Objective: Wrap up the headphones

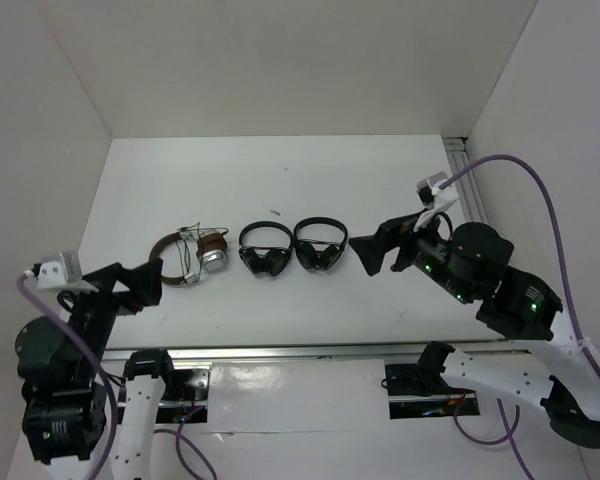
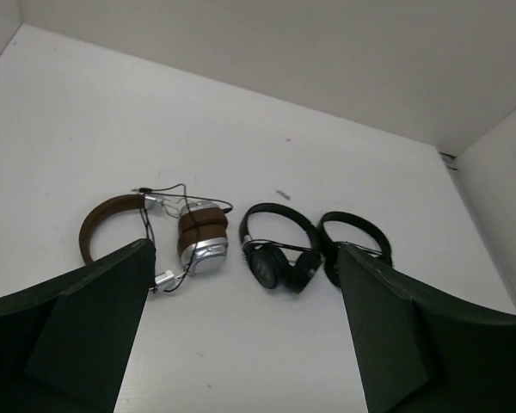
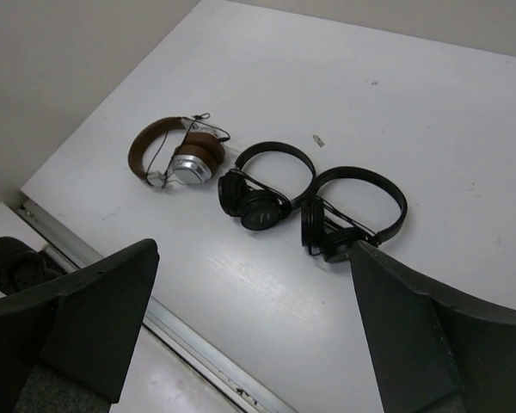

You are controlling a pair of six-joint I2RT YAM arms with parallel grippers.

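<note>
The headphones (image 1: 192, 254) lie flat at the left of the white table, with a brown headband, silver ear cups folded together and brown pads. Their thin dark cable loops over the cups and band. They also show in the left wrist view (image 2: 198, 241) and the right wrist view (image 3: 185, 159). My left gripper (image 1: 150, 285) is open and empty, just to the near left of the headband; in its own view (image 2: 242, 251) the jaws stand wide apart. My right gripper (image 1: 366, 253) is open and empty, right of the row, and also shows in its own view (image 3: 254, 249).
Two smaller all-black headphones (image 1: 265, 248) (image 1: 320, 245) lie in a row right of the brown pair. A small scrap (image 1: 276, 212) lies behind them. White walls enclose the table on three sides. A metal rail (image 1: 310, 352) runs along the near edge.
</note>
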